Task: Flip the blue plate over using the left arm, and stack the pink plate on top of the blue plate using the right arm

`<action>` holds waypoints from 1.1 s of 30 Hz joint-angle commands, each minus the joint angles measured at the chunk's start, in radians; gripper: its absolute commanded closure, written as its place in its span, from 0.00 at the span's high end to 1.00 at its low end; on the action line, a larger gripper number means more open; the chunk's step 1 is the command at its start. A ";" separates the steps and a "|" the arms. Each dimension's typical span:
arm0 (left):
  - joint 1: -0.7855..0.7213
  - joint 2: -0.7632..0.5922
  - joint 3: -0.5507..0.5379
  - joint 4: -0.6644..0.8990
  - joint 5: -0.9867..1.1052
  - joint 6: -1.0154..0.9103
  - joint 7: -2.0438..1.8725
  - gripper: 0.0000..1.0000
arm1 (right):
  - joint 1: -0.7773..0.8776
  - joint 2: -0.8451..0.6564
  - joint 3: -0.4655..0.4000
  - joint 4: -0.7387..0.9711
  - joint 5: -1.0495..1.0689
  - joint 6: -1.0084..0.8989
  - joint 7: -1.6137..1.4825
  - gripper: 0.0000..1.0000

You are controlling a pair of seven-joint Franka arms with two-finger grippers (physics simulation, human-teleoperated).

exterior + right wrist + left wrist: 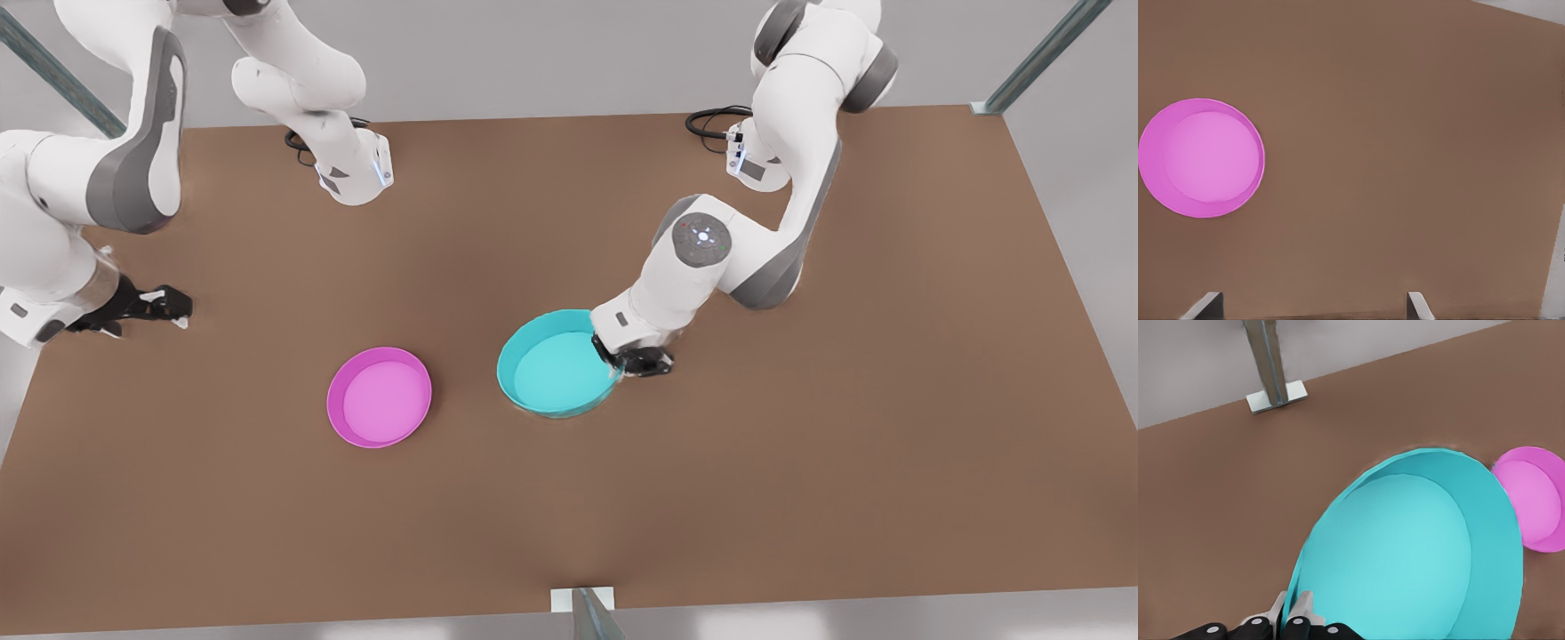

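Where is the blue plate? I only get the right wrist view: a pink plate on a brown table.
Observer: The blue plate lies hollow side up on the table, to the front view's right of the pink plate and apart from it.
Operator: Is anything touching it?
Observer: Yes, the left gripper has its fingers shut on the rim farthest from the pink plate.
Operator: And my camera's arm?
Observer: The right gripper waits, open, near the table's edge at the front view's left.
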 commanded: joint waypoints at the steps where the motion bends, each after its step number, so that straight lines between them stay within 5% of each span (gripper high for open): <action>1: -0.001 0.000 0.000 -0.001 0.075 -0.001 0.010 0.21 | 0.066 -0.003 0.002 -0.006 0.000 0.000 0.000 1.00; 6: -0.097 -0.002 0.003 0.001 0.353 0.042 0.130 0.21 | 0.063 -0.020 0.003 -0.039 0.001 0.000 0.002 1.00; 12: -0.207 0.054 0.008 -0.033 0.973 0.021 0.126 0.21 | 0.060 -0.020 0.003 -0.062 0.001 0.001 0.011 1.00; 18: -0.360 0.141 0.017 -0.025 1.402 -0.241 0.114 0.21 | 0.059 -0.007 0.003 -0.062 0.003 0.005 0.011 1.00; 20: -0.380 0.167 0.017 -0.025 1.563 -0.324 0.116 0.21 | 0.039 0.020 0.003 -0.220 0.009 0.205 0.002 1.00; 23: -0.469 0.242 0.060 -0.033 1.744 -0.395 0.125 0.21 | -0.023 0.192 -0.001 -0.220 0.193 0.304 -0.078 1.00; 26: -0.578 0.316 0.181 -0.027 1.831 -0.473 0.107 0.21 | -0.067 0.281 0.001 -0.217 0.288 0.379 -0.297 1.00; 33: -0.638 0.476 0.180 -0.027 1.844 -0.484 0.090 0.21 | -0.063 0.416 0.041 -0.207 0.331 0.446 -0.306 1.00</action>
